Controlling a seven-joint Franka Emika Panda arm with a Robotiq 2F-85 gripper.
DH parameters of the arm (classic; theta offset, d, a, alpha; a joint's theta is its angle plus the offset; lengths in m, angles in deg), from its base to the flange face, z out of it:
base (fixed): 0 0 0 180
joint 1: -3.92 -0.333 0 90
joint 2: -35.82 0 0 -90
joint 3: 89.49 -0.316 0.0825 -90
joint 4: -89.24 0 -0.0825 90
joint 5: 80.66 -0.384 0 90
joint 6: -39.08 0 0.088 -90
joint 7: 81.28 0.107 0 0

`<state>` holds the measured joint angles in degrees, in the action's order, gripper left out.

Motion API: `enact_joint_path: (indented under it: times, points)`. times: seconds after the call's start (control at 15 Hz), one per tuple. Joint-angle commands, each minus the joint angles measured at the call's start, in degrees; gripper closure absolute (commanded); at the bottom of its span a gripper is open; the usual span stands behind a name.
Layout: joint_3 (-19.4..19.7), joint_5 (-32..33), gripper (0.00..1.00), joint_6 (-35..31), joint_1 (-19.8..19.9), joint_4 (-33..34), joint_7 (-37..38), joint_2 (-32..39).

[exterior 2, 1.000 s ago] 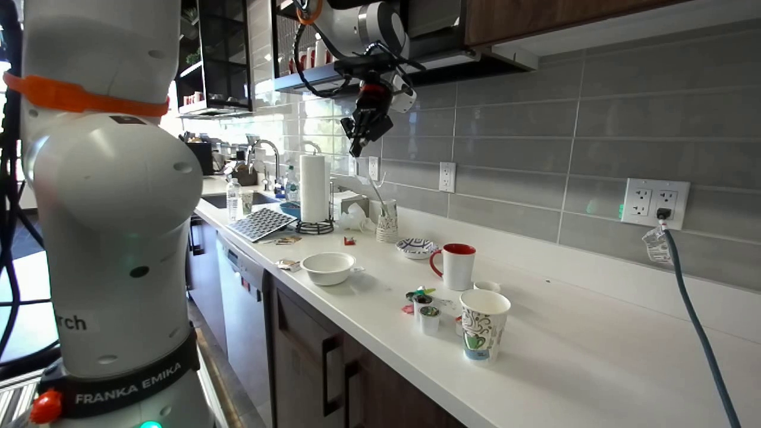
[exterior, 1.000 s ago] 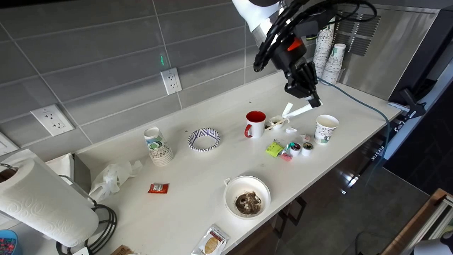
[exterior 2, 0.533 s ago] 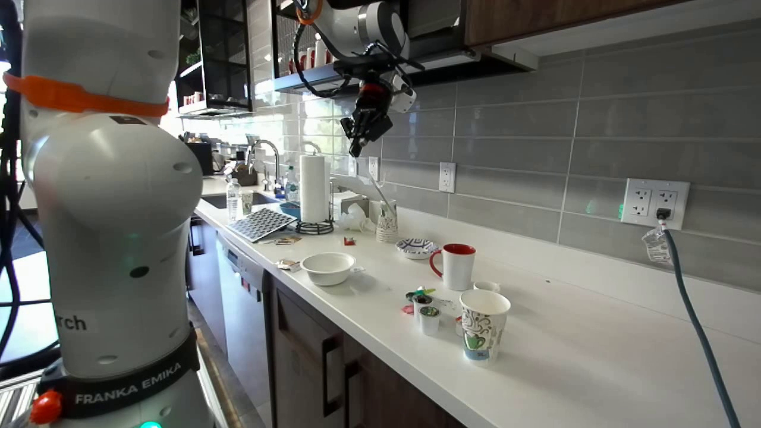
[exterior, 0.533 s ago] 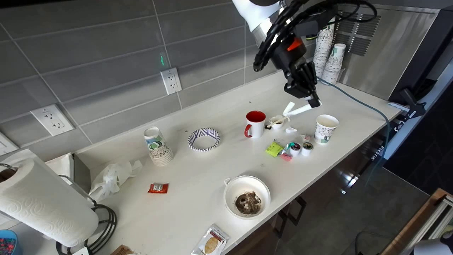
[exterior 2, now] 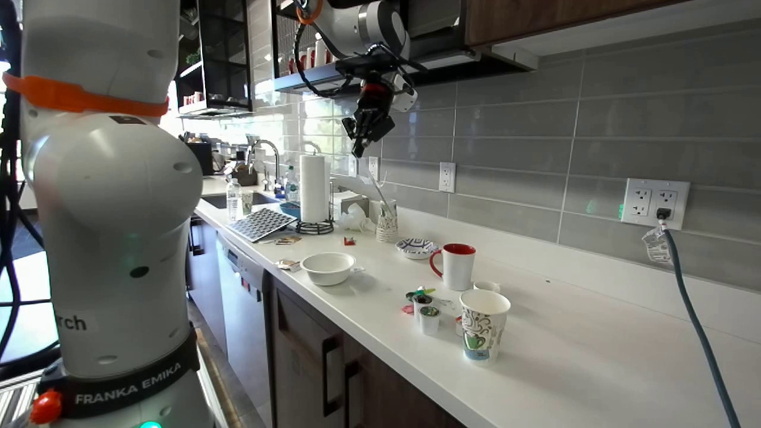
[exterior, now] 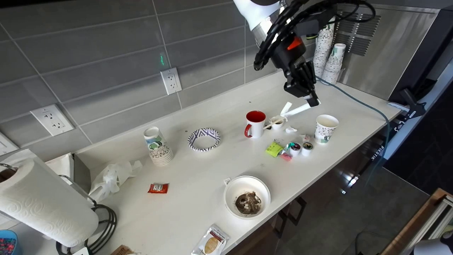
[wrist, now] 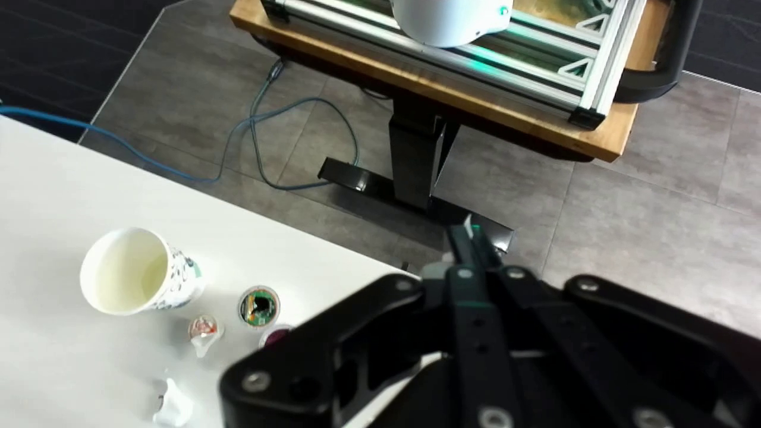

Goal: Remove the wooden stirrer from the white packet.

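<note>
Counter (exterior: pixel 198 177) from above in an exterior view, lengthwise past nearby arm (exterior 2: pixel 107 166) in an exterior view, downward in wrist view

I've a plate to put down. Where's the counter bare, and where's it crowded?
Bare: between the red packet, patterned bowl and white bowl; also between the printed paper cup and the blue cable. Crowded: from the red-lined mug through the green packet to the coffee pods.
</note>
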<state>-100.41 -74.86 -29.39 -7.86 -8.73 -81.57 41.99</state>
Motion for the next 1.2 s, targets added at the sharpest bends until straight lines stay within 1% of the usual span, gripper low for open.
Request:
enact_joint_path:
  times: [0.0,0.13,0.2,0.27,0.33,0.4,0.47,0.53,0.6,0.67,0.73,0.8,0.87,0.93,1.0,1.07,1.13]
  points:
    - [-0.14,2.11,1.00,-0.65,-0.46,-0.99,1.75,-1.13]
    - [-0.43,0.95,1.00,-6.59,-0.25,-3.16,-1.46,-3.09]
    - [-0.38,0.36,1.00,-9.33,-0.10,-4.09,-1.42,-4.02]
    - [-0.47,2.37,1.00,-6.85,-0.66,-3.36,3.15,-3.55]
    - [-0.55,1.91,1.00,-8.50,-0.56,-4.13,2.61,-4.20]
    - [-0.59,-1.11,1.00,-14.15,-0.18,-6.17,-0.20,-6.13]
    - [-0.74,-0.07,1.00,-13.30,-0.55,-5.98,2.63,-6.15]
    - [-1.19,2.57,1.00,-11.36,-1.18,-5.61,6.60,-6.18]
    - [-1.35,2.06,1.00,-12.62,-1.13,-6.47,6.21,-7.01]
    - [-1.42,2.73,1.00,-11.96,-1.18,-7.00,8.48,-7.42]
    - [-1.25,0.76,1.00,-13.60,-0.84,-8.07,7.41,-8.18]
    - [-0.84,-2.47,1.00,-20.17,-0.30,-11.02,2.94,-10.53]
    - [-1.01,-0.70,1.00,-15.92,-0.47,-10.23,8.18,-9.97]
    - [-1.06,-0.65,1.00,-16.17,-0.43,-10.77,8.44,-10.31]
    - [-0.64,-4.14,1.00,-21.50,-0.24,-12.71,2.08,-11.81]
    - [-0.99,-1.68,1.00,-15.34,-0.27,-11.09,8.96,-10.66]
    - [-0.84,-2.19,1.00,-17.34,-0.10,-12.36,7.71,-11.72]
